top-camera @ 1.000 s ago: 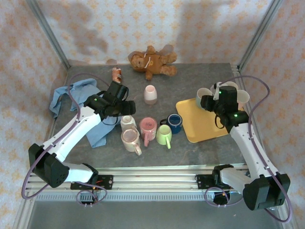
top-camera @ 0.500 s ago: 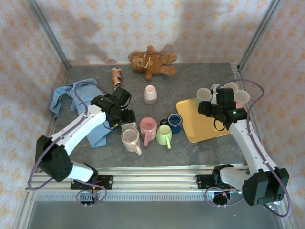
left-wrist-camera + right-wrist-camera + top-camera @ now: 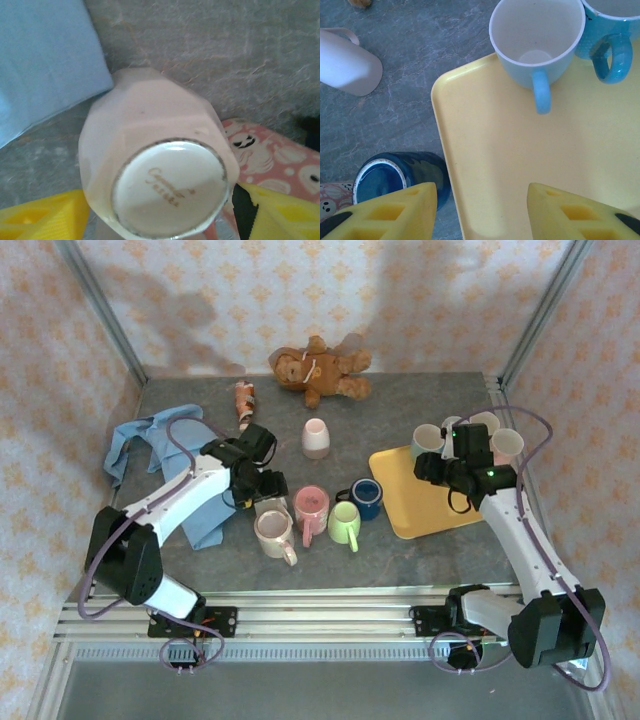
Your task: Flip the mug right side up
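Observation:
A cream faceted mug (image 3: pixel 165 150) stands upside down on the grey table, its glazed base with gold lettering facing the left wrist camera. My left gripper (image 3: pixel 262 483) is lowered over it and open, with one yellow finger (image 3: pixel 40 215) left of the base and the other (image 3: pixel 285 215) right of it; whether they touch the mug I cannot tell. In the top view the mug (image 3: pixel 268 504) is mostly hidden under that gripper. My right gripper (image 3: pixel 432 468) hangs open with nothing in it over the yellow tray (image 3: pixel 520 150).
Around the cream mug stand a ghost-print pink mug (image 3: pixel 272 532), a pink mug (image 3: pixel 310 505), a green mug (image 3: pixel 345 523) and a dark blue mug (image 3: pixel 367 495). A pale mug (image 3: pixel 315 437) is upside down farther back. A blue cloth (image 3: pixel 150 440) lies left, a teddy bear (image 3: pixel 320 368) at the back.
My left gripper has swung toward the near side and come down over the cream mug, which it now covers. The right gripper shifted slightly toward the near side above the tray.

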Robot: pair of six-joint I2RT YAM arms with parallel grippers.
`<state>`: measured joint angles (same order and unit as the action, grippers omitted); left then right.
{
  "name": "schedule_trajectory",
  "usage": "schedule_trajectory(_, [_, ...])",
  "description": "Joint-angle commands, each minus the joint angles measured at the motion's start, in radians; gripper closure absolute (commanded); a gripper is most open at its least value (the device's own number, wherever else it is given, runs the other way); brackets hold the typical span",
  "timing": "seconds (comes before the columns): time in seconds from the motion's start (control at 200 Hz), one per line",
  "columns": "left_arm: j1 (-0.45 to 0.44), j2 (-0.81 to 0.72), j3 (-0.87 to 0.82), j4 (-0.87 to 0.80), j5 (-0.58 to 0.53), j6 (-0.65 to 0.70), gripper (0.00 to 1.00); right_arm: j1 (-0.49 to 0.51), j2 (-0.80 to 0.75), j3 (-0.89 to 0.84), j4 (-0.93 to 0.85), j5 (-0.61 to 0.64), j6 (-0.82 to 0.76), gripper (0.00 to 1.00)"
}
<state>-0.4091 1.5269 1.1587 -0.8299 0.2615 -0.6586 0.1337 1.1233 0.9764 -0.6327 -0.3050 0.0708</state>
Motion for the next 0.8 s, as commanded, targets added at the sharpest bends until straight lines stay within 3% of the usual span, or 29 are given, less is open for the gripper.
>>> schedule_trajectory(0.0, [0.016,0.048,0.046,0.131,0.046,-0.019,0.25,0.001,0.0,0.035,-0.019,0.004,0.008,0.49])
schedule_trajectory(0.245, [0.033,0.217,0.258,0.193,0.055,0.003,0.27,0.001,-0.019,0.027,-0.04,0.013,0.008,0.5])
schedule_trajectory(0.495, [0.048,0.257,0.387,0.102,0.006,0.072,0.26,0.001,-0.048,0.01,-0.046,0.026,0.013,0.49])
schedule_trajectory(0.601, [0.042,0.22,0.36,0.07,0.017,0.022,0.27,0.001,-0.045,0.008,-0.041,0.034,0.03,0.5])
schedule_trajectory(0.796, [-0.036,0.159,0.337,0.002,-0.07,-0.121,0.34,0.001,-0.004,0.036,-0.041,0.045,0.097,0.53])
